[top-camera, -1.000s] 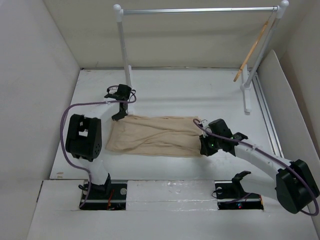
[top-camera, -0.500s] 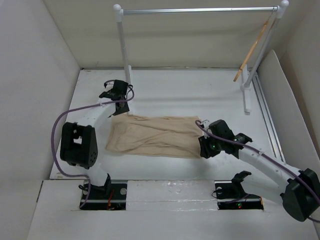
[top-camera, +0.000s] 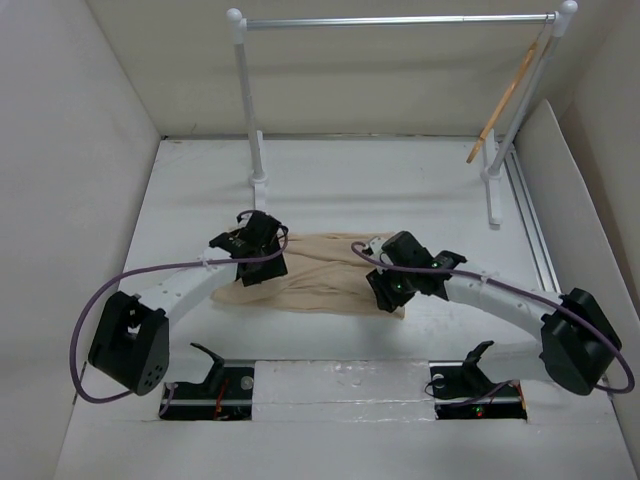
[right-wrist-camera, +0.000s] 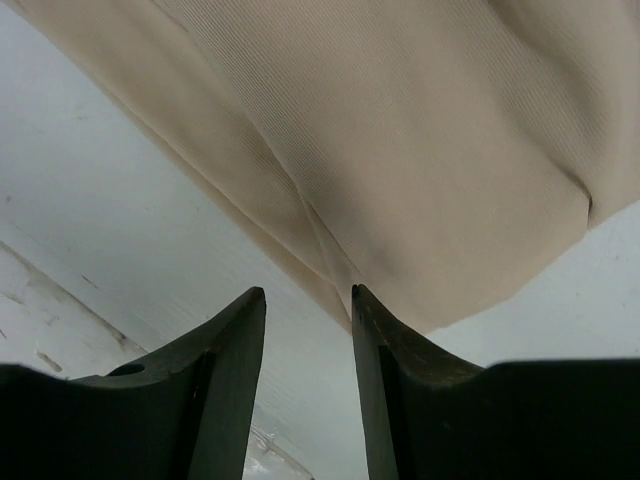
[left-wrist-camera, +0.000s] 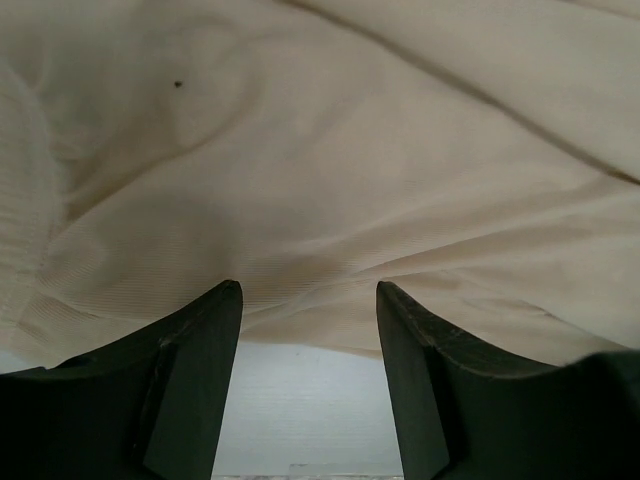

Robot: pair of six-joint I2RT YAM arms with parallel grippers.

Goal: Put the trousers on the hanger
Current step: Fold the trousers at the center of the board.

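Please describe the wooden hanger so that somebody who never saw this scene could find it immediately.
Look at the back of the table, where a rack with white posts carries a silver rail. At the right end of that rail the hanger hangs slanted. It is the only thin, light-brown wooden thing there; the trousers are beige cloth lying lower down.

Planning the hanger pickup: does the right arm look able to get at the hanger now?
Probably yes: the hanger hangs at the right end of the rail, with nothing between it and the right gripper.
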